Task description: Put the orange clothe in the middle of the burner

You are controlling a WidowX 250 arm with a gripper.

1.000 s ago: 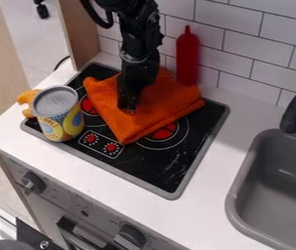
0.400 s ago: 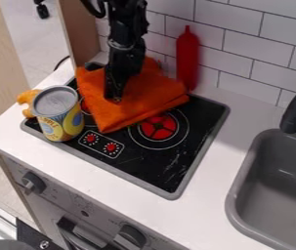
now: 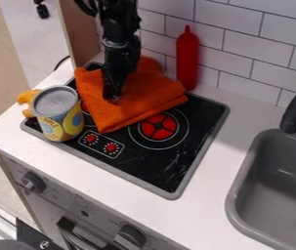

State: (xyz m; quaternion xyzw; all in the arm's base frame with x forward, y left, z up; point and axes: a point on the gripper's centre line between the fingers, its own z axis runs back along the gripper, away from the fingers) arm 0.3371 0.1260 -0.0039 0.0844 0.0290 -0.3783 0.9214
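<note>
Orange cloth (image 3: 132,102) and my pincer (image 3: 115,98) have shifted toward ten o'clock, baring more red burner (image 3: 158,127); whether I'm open or closed, I can't tell.

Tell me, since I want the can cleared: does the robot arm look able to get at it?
Probably yes: the can stands with nothing on top, and only low orange cloth seems between it and the gripper.

Orange cloth (image 3: 140,100): soft fabric, folded in layers, lying askew with one corner toward the front.
Cloth position: rear-left area of the black cooktop (image 3: 182,141), off-centre from the right burner.
Right burner (image 3: 158,127): red centre, pale rings; rear edge overlapped by cloth.
Left burner (image 3: 86,109): mostly hidden.
</note>
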